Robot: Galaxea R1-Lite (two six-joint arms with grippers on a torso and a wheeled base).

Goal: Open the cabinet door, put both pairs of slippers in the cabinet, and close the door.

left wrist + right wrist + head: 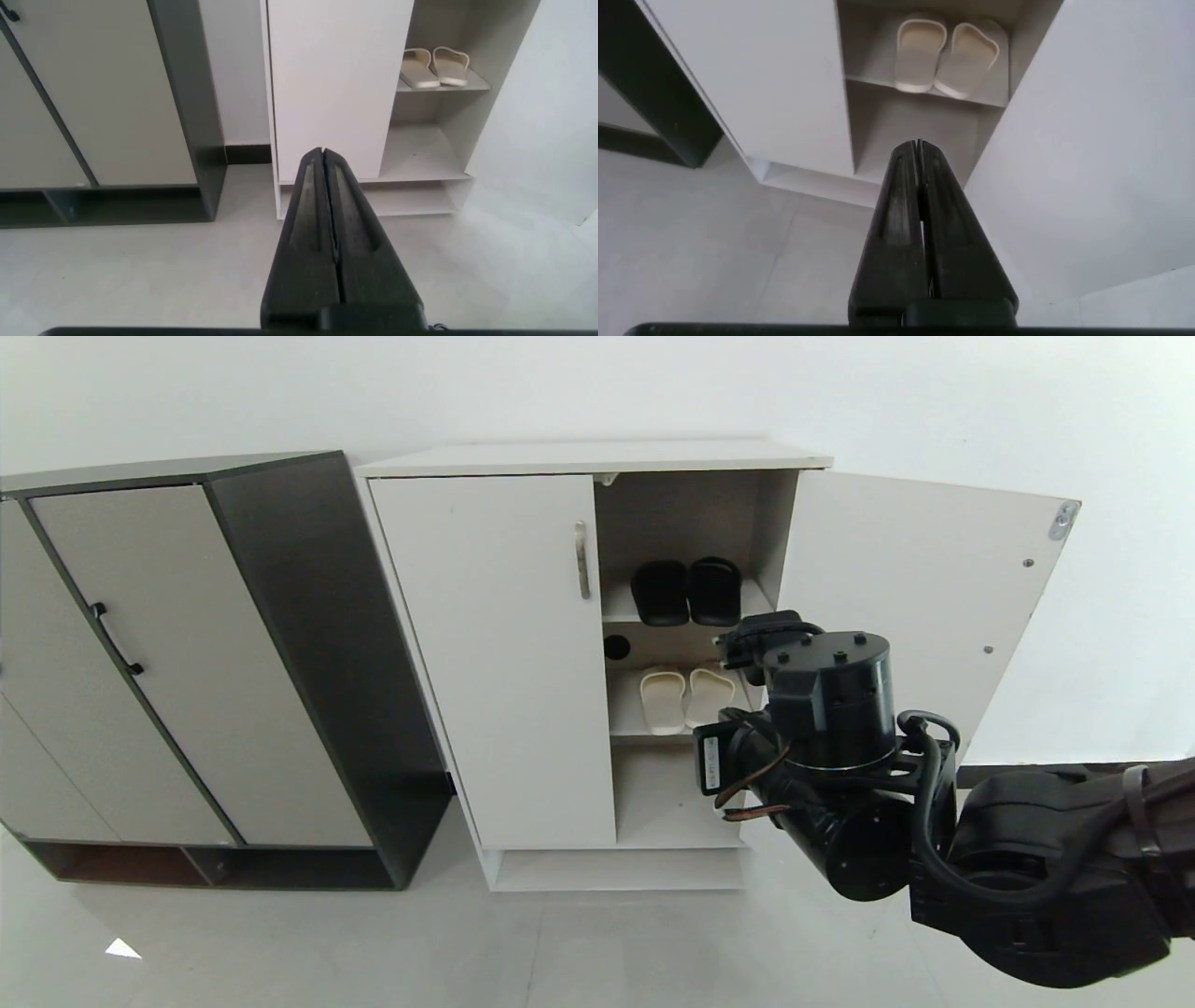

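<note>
The white cabinet (495, 663) has its right door (915, 588) swung wide open and its left door shut. A black pair of slippers (686, 591) rests on the upper shelf. A cream pair of slippers (686, 697) (434, 67) (951, 42) lies on the middle shelf. My right gripper (921, 149) is shut and empty, low in front of the open compartment beside the open door; the right arm's wrist (826, 709) covers it in the head view. My left gripper (322, 154) is shut and empty, above the floor in front of the closed left door.
A grey and dark cabinet (187, 663) stands to the left of the white cabinet, with a gap between them, doors shut. The bottom shelf (420, 154) is bare. Open grey floor (420, 943) lies in front of both cabinets.
</note>
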